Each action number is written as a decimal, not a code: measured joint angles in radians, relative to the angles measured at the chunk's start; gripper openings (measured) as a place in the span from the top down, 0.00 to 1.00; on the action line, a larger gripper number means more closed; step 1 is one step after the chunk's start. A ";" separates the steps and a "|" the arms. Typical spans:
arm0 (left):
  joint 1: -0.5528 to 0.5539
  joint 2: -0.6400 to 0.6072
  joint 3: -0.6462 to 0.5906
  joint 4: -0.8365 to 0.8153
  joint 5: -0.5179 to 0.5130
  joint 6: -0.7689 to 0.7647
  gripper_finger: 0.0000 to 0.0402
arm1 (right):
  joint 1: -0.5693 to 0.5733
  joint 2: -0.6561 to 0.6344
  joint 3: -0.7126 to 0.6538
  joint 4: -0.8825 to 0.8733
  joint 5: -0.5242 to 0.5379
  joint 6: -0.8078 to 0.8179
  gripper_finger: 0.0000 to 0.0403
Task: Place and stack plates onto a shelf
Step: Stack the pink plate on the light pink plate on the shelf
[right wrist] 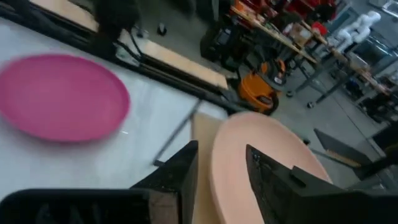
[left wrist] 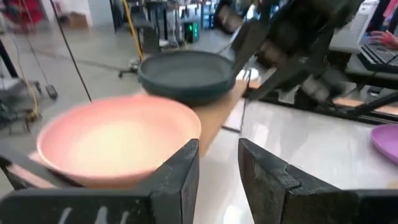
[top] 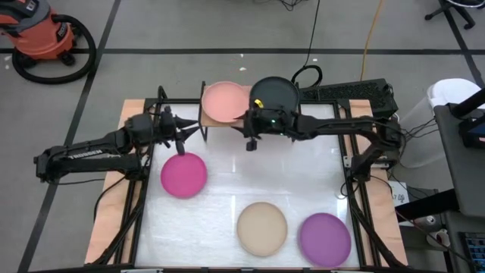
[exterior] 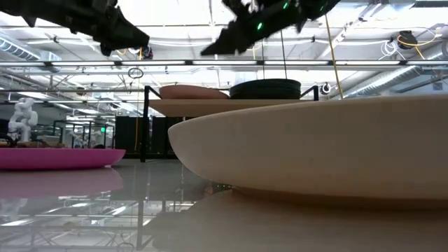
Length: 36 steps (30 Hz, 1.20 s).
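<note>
The light-wood shelf stands at the table's far edge on thin black legs. On it rest a salmon pink plate and a dark teal plate, which looks thick in the low view, like a stack. A magenta plate, a beige plate and a purple plate lie flat on the white table. My left gripper hovers open and empty just left of the shelf's near edge. My right gripper hovers open and empty by the shelf's near edge, in front of the salmon plate.
Black frame rails run along the table's left and right sides. The beige plate fills the foreground of the low view. White table surface lies bare between the magenta plate and the shelf. An orange vacuum stands on the floor beyond.
</note>
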<state>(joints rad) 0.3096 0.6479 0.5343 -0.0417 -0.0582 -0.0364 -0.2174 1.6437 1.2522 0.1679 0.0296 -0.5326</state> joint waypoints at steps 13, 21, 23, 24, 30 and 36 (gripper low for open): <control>-0.302 0.096 0.000 -0.262 -0.181 -0.214 0.71 | 0.141 -0.309 -0.104 -0.194 0.078 0.131 0.73; -0.513 0.304 0.000 -0.276 -0.310 -0.315 0.71 | 0.235 -0.477 -0.395 0.054 0.260 0.146 0.73; -0.535 0.350 0.000 -0.285 -0.283 -0.363 0.71 | 0.249 -0.511 -0.481 0.171 0.260 0.146 0.73; -0.547 0.375 0.003 -0.289 -0.263 -0.394 0.71 | 0.253 -0.525 -0.521 0.234 0.260 0.134 0.73; -0.689 0.593 0.183 -0.480 -0.293 -0.564 0.71 | 0.266 -0.601 -0.624 0.408 0.262 0.115 0.73; -0.745 0.827 0.372 -0.698 -0.270 -0.648 0.71 | 0.276 -0.637 -0.624 0.405 0.261 0.166 0.73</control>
<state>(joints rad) -0.4351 1.4745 0.9061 -0.7402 -0.3283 -0.6846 0.0589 1.0067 0.6277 0.5728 0.2901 -0.3669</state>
